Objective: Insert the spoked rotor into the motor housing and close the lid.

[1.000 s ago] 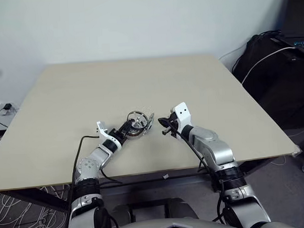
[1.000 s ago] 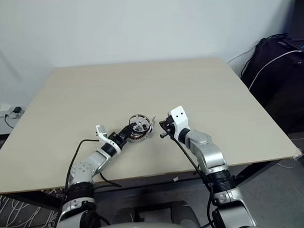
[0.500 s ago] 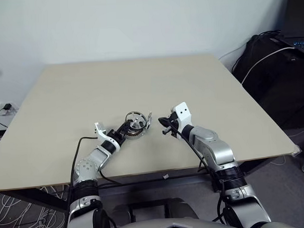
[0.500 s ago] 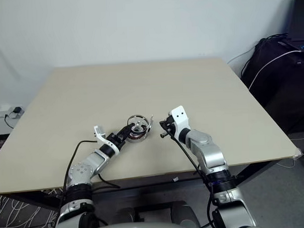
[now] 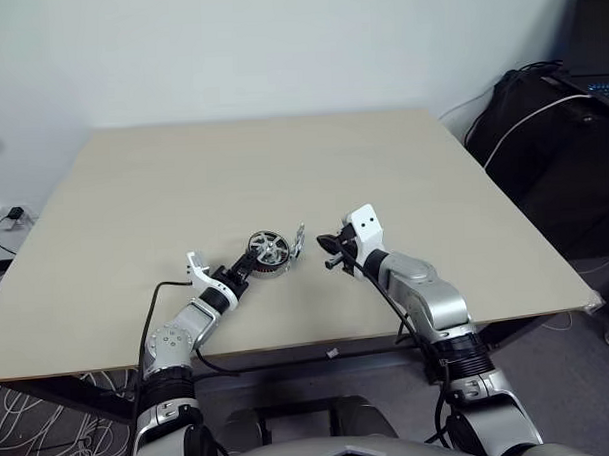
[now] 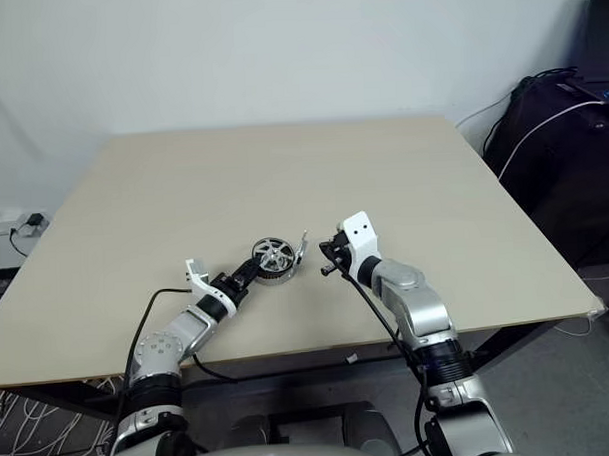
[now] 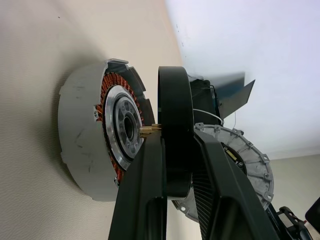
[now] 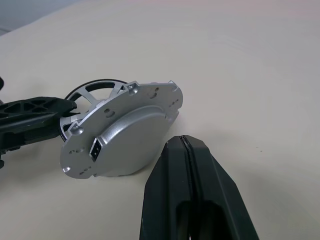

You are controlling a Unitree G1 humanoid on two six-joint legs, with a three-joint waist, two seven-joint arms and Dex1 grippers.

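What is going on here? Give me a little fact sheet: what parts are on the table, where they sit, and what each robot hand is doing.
surface: beige table
motor housing: grey round cup with copper-brown windings, on the table
spoked rotor: silvery wheel with dark rim, held flat just above the housing, not yet inserted
lid: grey metal disc, tilted up, right of the rotor
left gripper: clamped on the rotor's rim
right gripper: shut, empty, near the lid, apart from it

Head stereo pair looks forward-down over my arms, whole bench in frame, mid-range. Left wrist camera sits close, sighting along its fingers at motor housing. Right wrist camera close too, facing lid. Both wrist views share lid.
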